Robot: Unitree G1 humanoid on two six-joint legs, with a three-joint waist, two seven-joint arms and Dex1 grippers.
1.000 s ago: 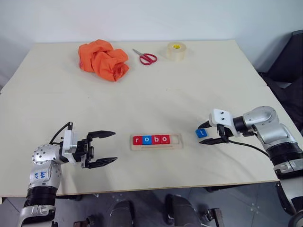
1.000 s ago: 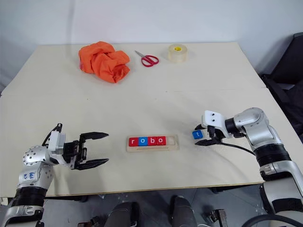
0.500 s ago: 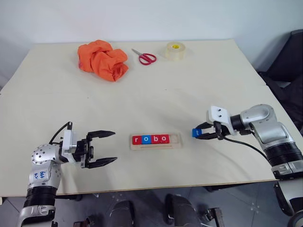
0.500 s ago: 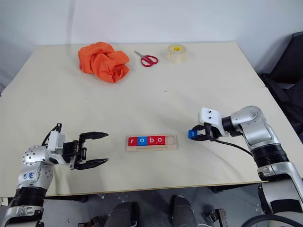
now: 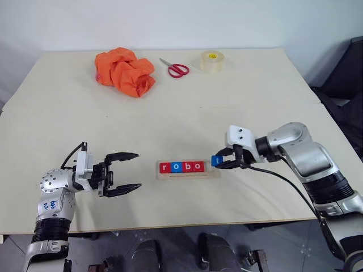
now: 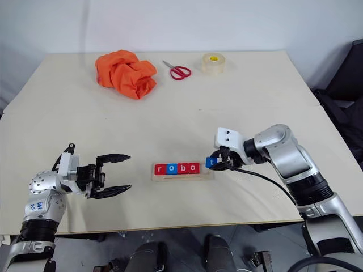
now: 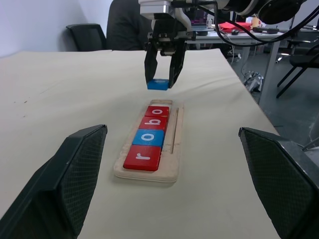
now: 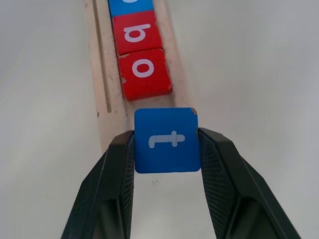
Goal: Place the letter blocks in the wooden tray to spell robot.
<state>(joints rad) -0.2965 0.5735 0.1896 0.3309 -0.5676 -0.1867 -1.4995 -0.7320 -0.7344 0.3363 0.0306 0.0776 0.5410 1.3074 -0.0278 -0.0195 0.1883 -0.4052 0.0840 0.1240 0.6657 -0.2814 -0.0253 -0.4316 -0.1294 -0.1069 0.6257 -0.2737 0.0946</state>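
Blue t block point(image 8: 166, 140), a small, stiff, light flat square tile, pinched by its two opposite edges in the right gripper point(image 8: 166, 149), just above the free end of the pale wooden tray point(image 5: 210, 172) beside r, o, b, o; smooth faces may slip; left gripper point(image 5: 123, 173) wide open, empty

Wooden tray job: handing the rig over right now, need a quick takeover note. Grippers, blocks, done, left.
Right gripper: shut on the blue t block, held above the table at the open end of the wooden tray.
Left gripper: open, holding nothing, off to the tray's other side.
Done: r, o, b, o blocks sit in the tray in order.
Left: set the t into the free slot after the last o, then release.
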